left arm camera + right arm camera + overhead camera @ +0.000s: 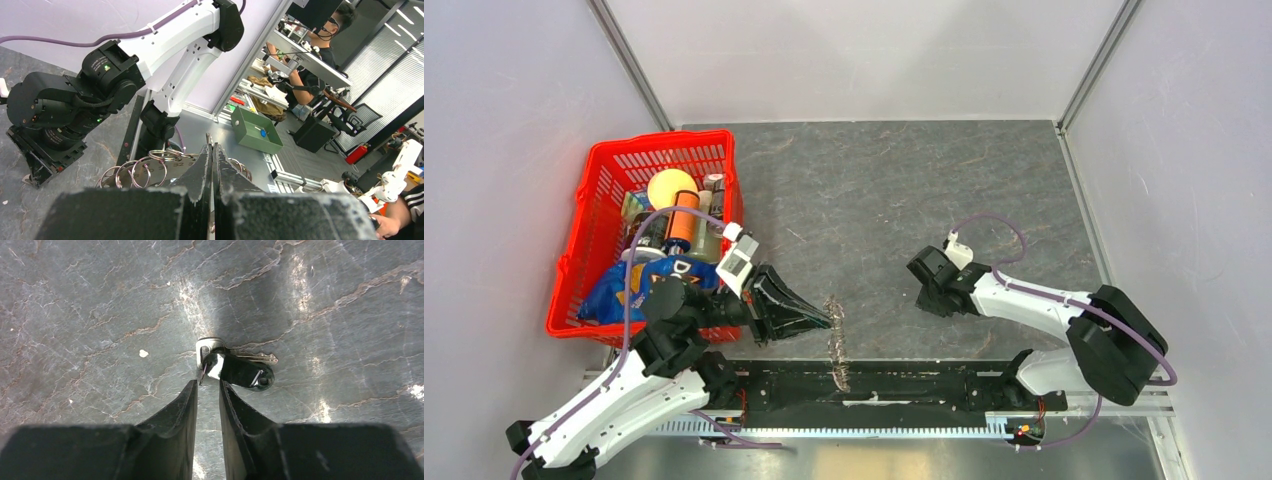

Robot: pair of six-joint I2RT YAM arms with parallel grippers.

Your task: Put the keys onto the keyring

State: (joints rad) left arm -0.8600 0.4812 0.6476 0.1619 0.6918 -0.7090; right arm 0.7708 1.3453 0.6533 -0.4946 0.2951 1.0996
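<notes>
Before right tool lie the keys; left tool pinches keyring.

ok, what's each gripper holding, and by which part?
Left gripper pinches the keyring by a wire loop at its fingertips. Right gripper holds nothing: the key lies on the table just beyond its parted jaws.
</notes>
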